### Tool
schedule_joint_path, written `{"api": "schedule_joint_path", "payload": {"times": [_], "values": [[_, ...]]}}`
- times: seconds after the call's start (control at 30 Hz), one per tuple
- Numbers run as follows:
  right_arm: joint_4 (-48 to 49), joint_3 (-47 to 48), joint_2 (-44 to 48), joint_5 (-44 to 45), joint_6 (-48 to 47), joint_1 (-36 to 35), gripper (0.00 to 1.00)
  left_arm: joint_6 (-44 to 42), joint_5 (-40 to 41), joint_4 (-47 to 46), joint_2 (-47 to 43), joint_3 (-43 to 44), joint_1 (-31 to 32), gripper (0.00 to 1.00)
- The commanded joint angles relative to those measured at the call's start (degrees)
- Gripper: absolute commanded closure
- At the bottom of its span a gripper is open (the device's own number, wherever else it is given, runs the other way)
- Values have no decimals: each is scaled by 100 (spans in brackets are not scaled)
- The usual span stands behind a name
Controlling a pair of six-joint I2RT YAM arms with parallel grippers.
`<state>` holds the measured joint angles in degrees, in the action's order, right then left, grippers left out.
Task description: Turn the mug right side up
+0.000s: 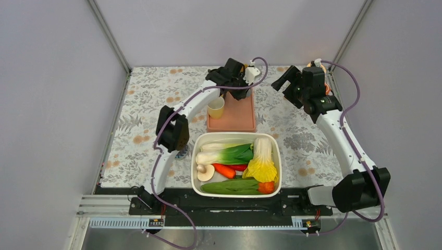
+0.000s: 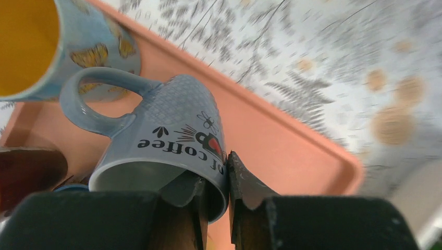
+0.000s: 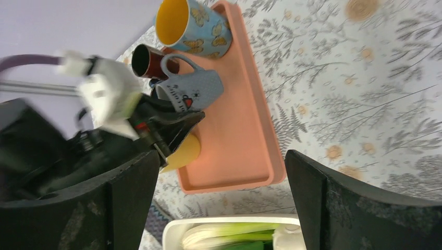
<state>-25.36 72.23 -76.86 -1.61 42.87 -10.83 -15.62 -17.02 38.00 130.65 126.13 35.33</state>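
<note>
L pincer (image 2: 228, 179) clamps mug (image 2: 172, 125) rim, one finger inside. Mug over tray (image 2: 292, 140), axis toward 12 o'clock from pincer, mouth nearest, handle at 9. R pincer (image 3: 221, 156) wide, farther off.

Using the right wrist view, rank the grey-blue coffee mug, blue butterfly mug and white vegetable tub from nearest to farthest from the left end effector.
1. Grey-blue coffee mug: rim clamped in the left end effector.
2. Blue butterfly mug: far end of the salmon-pink tray.
3. White vegetable tub: past the tray's near end.
</note>
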Motion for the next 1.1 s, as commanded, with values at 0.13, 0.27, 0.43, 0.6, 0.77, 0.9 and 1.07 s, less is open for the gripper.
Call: {"api": "schedule_joint_path", "payload": {"times": [0.13,0.27,0.43,0.6,0.77,0.9,1.07], "values": [[-692,345,492,899,-1043,60,0,-1123,1199,106,561,372,-63,100],[-757,336,562,963,-1165,137,1,-1282,1218,268,714,371,-56,100],[-755,383,549,951,-1310,269,1,-1274,1270,318,821,386,-68,80],[-752,546,444,805,-1435,380,1,-1251,1414,104,640,387,-62,59],[-757,635,318,578,-1494,490,1,-1243,1677,-381,484,378,-76,45],[-756,630,335,465,-1541,580,1,-1330,1675,-591,554,431,-105,40],[-754,571,406,425,-1587,699,1,-1378,1382,-558,559,382,-106,38]]}}
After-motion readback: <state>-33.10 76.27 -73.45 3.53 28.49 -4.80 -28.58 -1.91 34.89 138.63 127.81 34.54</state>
